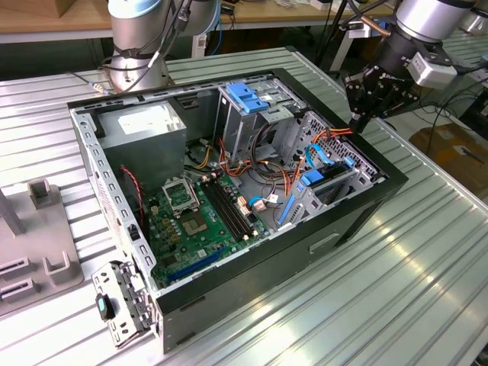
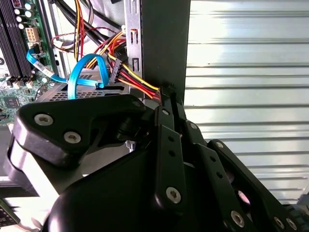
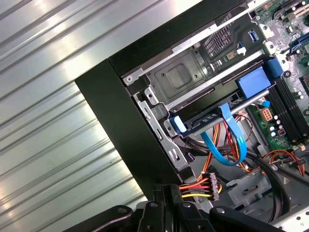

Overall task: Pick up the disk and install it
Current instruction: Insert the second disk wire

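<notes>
Case (image 1: 358, 217): black shell, bare grey metal inside. Board (image 1: 191, 221) within it: green. Latch (image 1: 248, 95) in the case: light blue. Cables (image 2: 128, 72) in the case: red, yellow, orange, black; ribbon (image 3: 227, 145) bright blue. Table (image 1: 427, 282) under the case: ribbed silver. Gripper (image 1: 364, 114): black.

Camera set-up
Exterior view: high, oblique, whole case (image 1: 229, 191). Both wrist views: close over the case's front corner, sharing the blue cable (image 2: 84, 72) (image 3: 227, 145).

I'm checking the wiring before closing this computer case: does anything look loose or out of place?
Yes. A black power connector on red, yellow and black wires is held by its wires in my gripper beside the case wall, apparently plugged into nothing, close to the hand.
</notes>
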